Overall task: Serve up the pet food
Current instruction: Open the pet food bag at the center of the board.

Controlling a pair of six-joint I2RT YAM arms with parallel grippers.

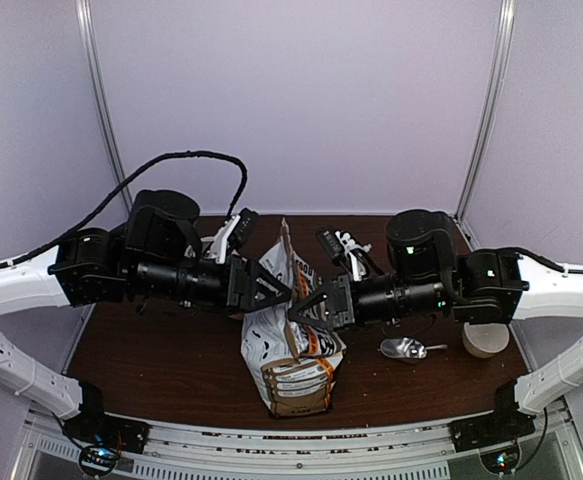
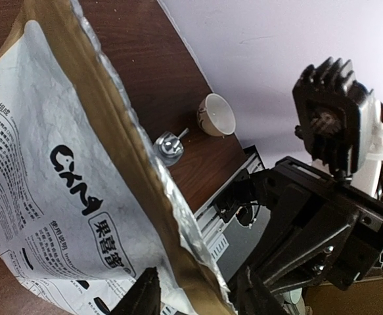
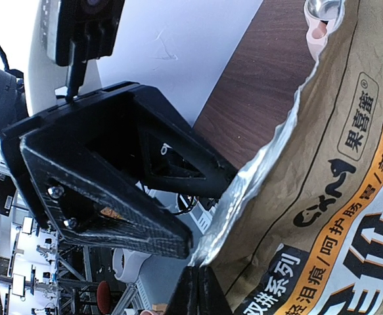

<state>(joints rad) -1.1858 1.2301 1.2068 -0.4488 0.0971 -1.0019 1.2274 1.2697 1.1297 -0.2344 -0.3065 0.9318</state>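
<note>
right gripper (image 3: 198, 289) pinched shut on pet food bag (image 1: 289, 358) rim; left gripper (image 2: 198, 281) half-open astride rim, seemingly unclamped.

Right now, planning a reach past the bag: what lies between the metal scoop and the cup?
Only bare table; the top view shows the scoop, handle toward the cup, not touching it.

One pet food bag (image 1: 293, 355) sits at centre frame on one desk (image 1: 171, 360). At lower right are one metal scoop (image 1: 406, 349) and one beige cup (image 1: 485, 340). Two arms show: left arm (image 1: 101, 270), right arm (image 1: 481, 285).
</note>
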